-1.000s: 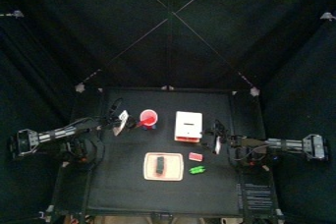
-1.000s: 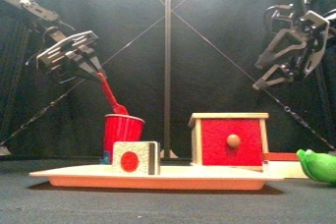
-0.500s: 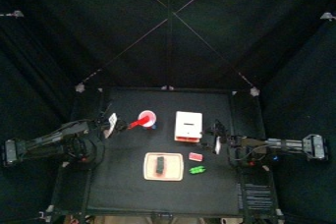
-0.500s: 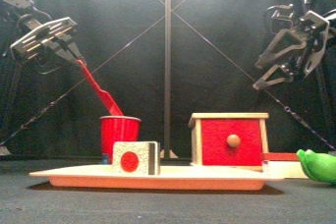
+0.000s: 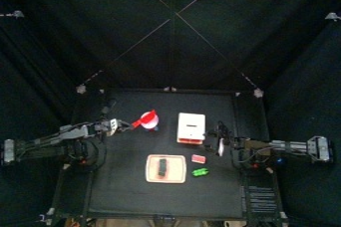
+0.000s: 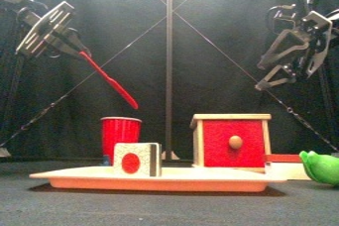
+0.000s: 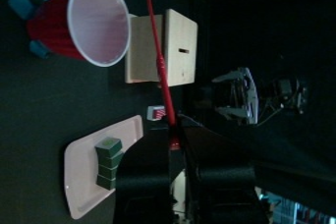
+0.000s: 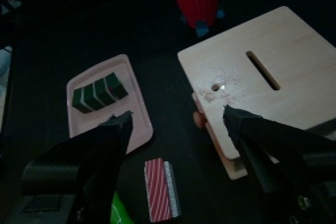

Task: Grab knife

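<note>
two slim black jointed robot arms with pale metal fittings, left gripper [image 6: 54,30] with black two-jaw claw, right gripper [image 6: 284,47] with angular black linkages, dark cables

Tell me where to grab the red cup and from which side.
Pinch the red cup by its rim from above, one jaw inside the open mouth: it stands upright, and the knife held by the left gripper hangs clear above it.

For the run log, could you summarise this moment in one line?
left gripper: shut on red knife, lifted clear above red cup | right gripper: open, idle above wooden box
</note>
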Robot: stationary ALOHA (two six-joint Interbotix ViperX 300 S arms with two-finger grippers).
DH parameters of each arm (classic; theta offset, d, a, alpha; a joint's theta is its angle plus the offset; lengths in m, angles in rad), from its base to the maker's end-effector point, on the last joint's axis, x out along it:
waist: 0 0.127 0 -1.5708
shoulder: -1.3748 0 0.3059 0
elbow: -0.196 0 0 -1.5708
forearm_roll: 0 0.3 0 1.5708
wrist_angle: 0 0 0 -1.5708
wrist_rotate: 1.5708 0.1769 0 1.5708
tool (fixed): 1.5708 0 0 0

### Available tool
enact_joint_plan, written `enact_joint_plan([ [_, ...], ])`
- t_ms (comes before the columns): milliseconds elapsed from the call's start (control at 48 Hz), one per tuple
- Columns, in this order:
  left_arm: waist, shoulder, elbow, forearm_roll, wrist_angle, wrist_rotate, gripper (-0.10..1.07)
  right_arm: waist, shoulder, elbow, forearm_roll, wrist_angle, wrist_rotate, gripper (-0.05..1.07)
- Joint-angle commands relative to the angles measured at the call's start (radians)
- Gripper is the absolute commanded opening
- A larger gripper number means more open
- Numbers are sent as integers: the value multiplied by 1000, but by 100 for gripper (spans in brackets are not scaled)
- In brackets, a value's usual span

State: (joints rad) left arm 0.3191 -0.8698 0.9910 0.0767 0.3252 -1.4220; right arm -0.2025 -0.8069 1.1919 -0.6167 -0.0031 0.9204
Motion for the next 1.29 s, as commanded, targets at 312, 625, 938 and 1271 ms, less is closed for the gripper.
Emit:
enact_joint_plan([
  [312,-83,2,63,233,-235,117,27,-14,3,-49,2,-11,3,102],
  [625,-118,0,120,388,-327,201,27,-18,11,-74,8,-121,8,102],
  [938,-179,2,121,601,-333,360,27,-21,35,-74,-3,-195,-6,102],
  [1271,-265,2,167,775,-403,586,26,-23,44,-114,-9,-199,6,102],
])
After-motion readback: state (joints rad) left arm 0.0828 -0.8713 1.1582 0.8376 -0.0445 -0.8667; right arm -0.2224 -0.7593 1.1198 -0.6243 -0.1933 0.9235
